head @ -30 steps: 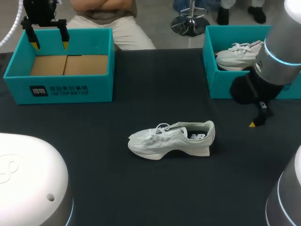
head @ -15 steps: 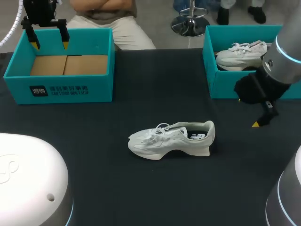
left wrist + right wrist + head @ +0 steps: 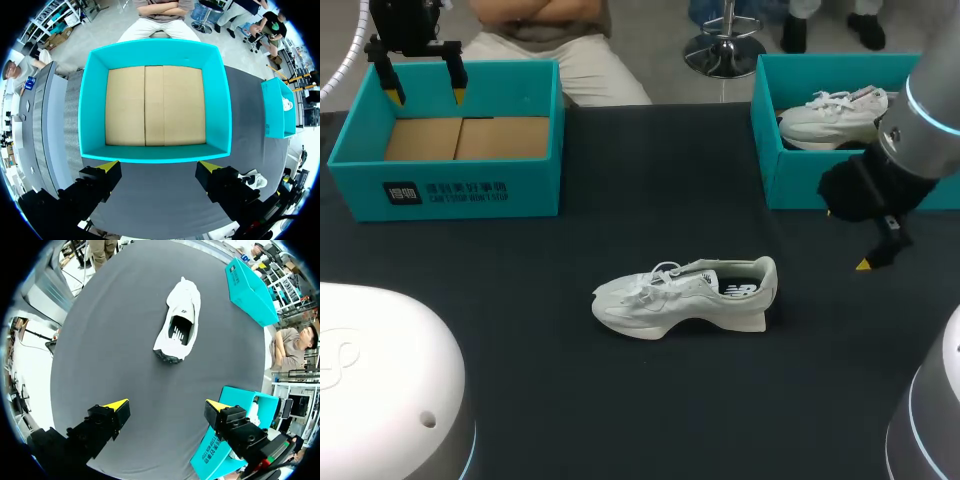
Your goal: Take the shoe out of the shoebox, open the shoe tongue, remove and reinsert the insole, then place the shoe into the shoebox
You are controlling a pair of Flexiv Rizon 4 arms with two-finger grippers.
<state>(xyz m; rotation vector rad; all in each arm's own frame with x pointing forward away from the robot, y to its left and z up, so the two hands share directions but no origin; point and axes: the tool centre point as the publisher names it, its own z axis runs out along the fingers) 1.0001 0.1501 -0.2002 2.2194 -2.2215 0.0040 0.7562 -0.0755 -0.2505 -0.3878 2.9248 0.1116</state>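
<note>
Sneaker is found upright on its sole in the middle of the table, outside both boxes and unmoved over the last second, with the insole seated inside. To the right of its heel, the right gripper is held spread and empty beside the right shoebox. Its arm has been drawn slightly rightward and then halted, so the tongue step is judged not yet begun. Farthest off, the left gripper, likewise parted and empty, is kept over the left shoebox.

Table: dark charcoal matte top, fills most of the head view, far edge runs across the upper part of the frame. Lighting is even, only soft shadows on the surface. It reads mid-grey in both wrist views.
</note>
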